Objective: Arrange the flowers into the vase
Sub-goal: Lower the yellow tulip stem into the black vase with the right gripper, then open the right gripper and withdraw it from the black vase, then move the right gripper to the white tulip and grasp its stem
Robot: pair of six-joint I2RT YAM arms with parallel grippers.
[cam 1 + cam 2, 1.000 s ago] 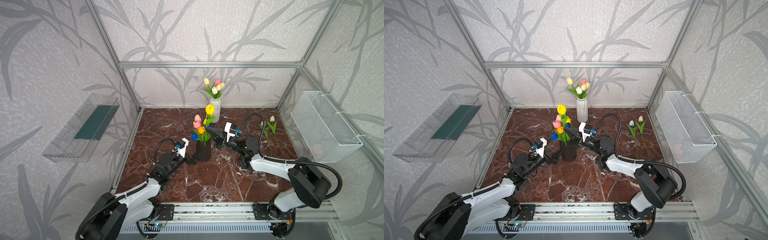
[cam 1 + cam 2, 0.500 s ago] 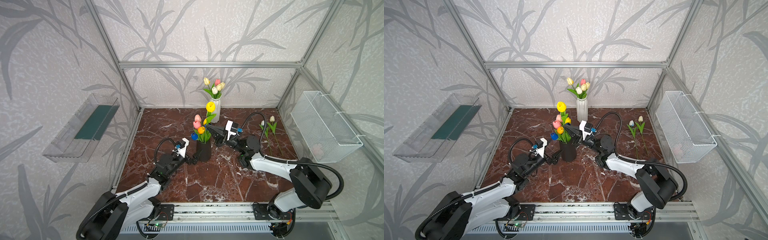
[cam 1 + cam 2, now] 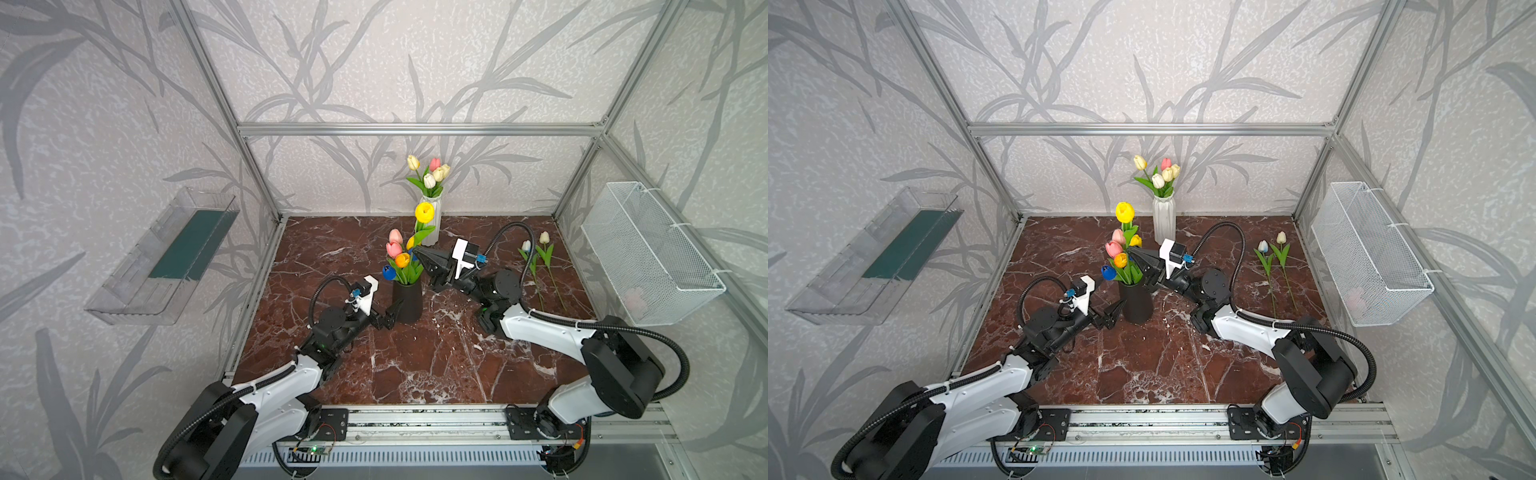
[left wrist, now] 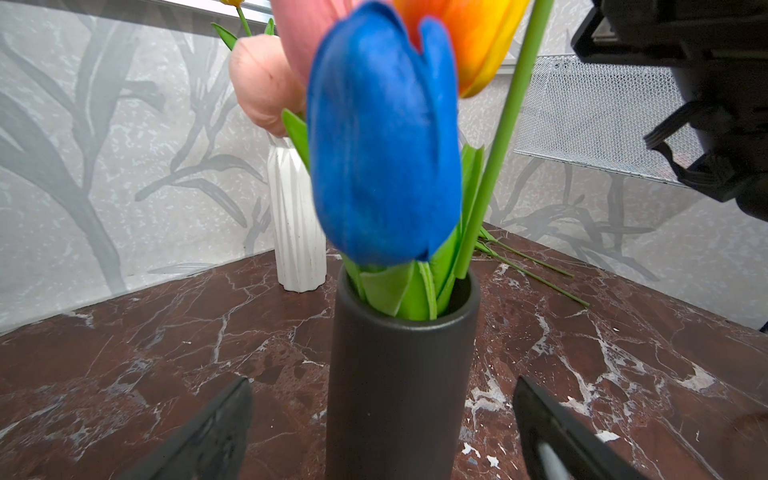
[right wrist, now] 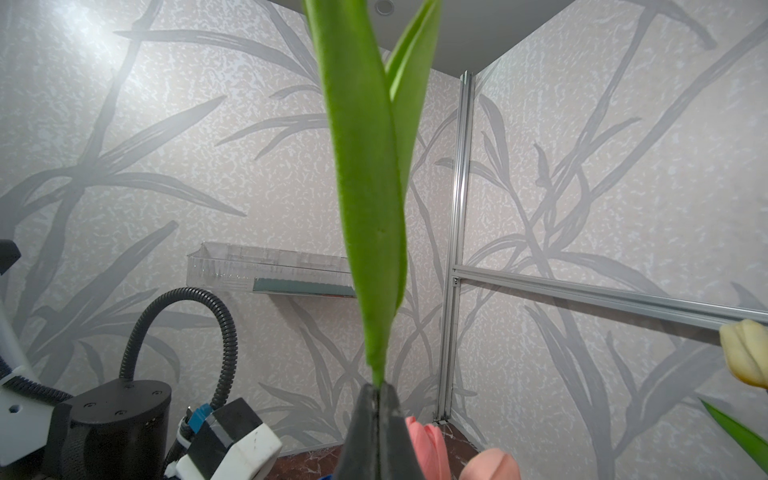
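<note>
Arm links point(image 3: 286, 384): white shells, black joints
Cables point(image 5: 230, 336): black ribbed hoses
Gripper fingers point(image 4: 216, 432): black, tapered
Wrist cameras point(image 3: 459, 253): white housings, blue plugs

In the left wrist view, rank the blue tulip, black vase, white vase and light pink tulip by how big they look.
Largest, about equal: blue tulip and black vase, both nearest the camera.
Next: white vase.
Smallest: light pink tulip, partly hidden.

Nothing readable here, honestly. No lettering, brand or number I can make out on the dark vase point(image 3: 408, 301), the white vase point(image 3: 430, 226), the wire basket point(image 3: 648, 257) or the clear shelf point(image 3: 166, 257).
</note>
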